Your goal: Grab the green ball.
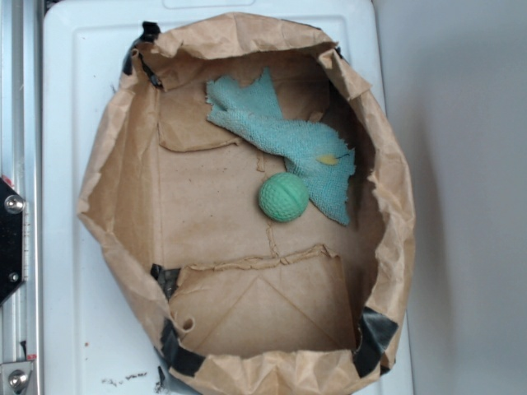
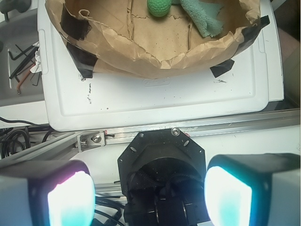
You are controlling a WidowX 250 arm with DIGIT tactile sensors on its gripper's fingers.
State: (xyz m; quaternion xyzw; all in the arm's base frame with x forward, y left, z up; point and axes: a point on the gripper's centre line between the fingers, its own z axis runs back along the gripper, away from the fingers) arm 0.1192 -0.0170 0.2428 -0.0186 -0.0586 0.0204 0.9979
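Observation:
The green ball point(image 1: 284, 197) is small, mint-green and ribbed. It lies near the middle of the floor of an open brown paper bag point(image 1: 123, 189), touching the edge of a frayed teal cloth point(image 1: 288, 140). In the wrist view the ball point(image 2: 159, 6) shows at the top edge, cut off, inside the bag. My gripper point(image 2: 149, 197) is open and empty. Its two glowing pads point(image 2: 70, 200) stand wide apart at the bottom of the wrist view, well back from the bag, over the robot's black base. The gripper does not show in the exterior view.
The bag sits on a white plastic lid point(image 1: 74, 313), its corners held with black tape point(image 1: 375, 329). An aluminium rail point(image 2: 197, 128) runs between the lid and my base. Loose hex keys and cables point(image 2: 21, 61) lie at the left.

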